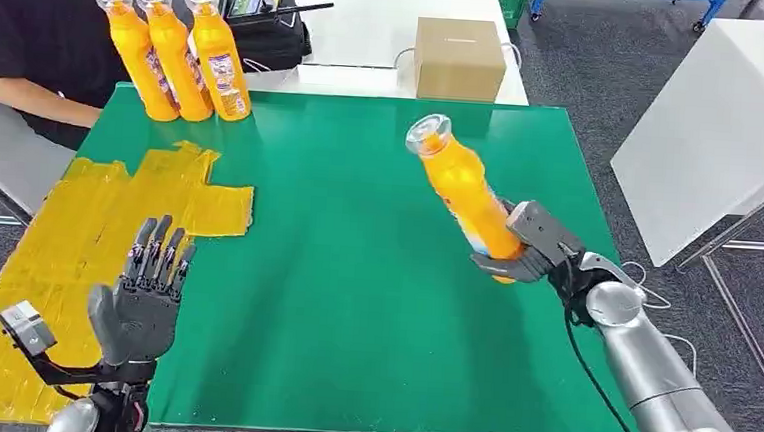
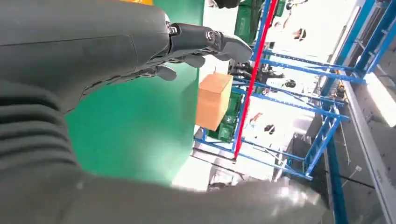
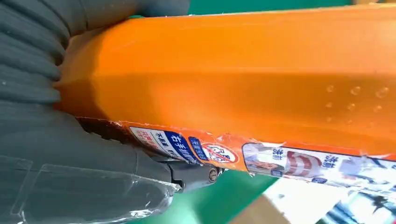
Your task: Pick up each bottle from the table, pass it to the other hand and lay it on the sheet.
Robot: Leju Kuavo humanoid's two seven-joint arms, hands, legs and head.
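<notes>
Silver forearm and right robot hand (image 1: 528,247) come in from below on the right, and that hand grasps the lower body of an orange bottle (image 1: 462,194), lifted off the green counter (image 1: 354,274) and tilted, cap up and leaning toward the left. Opposite it, the left robot hand (image 1: 145,297) is raised over the counter's left part, released, fingers apart and pointing up, holding nothing; it hangs just beside the yellow sheet (image 1: 75,247), well apart from the bottle.

By my reading the pickup is done and the pass between hands is the step in hand. The next move calls for bringing the two hands together over the middle of the counter, so the left can close on the free upper body before the right lets go; after that the bottle goes down on its side on the sheet. Three more bottles (image 1: 177,58) stand upright at the far left corner, waiting.

Right wrist view adds what the head view cannot: the torn label (image 3: 261,154) and a finger pressed against it. Left wrist view shows the empty fingers (image 2: 205,39) and a cardboard box (image 2: 214,100) beyond the counter.
</notes>
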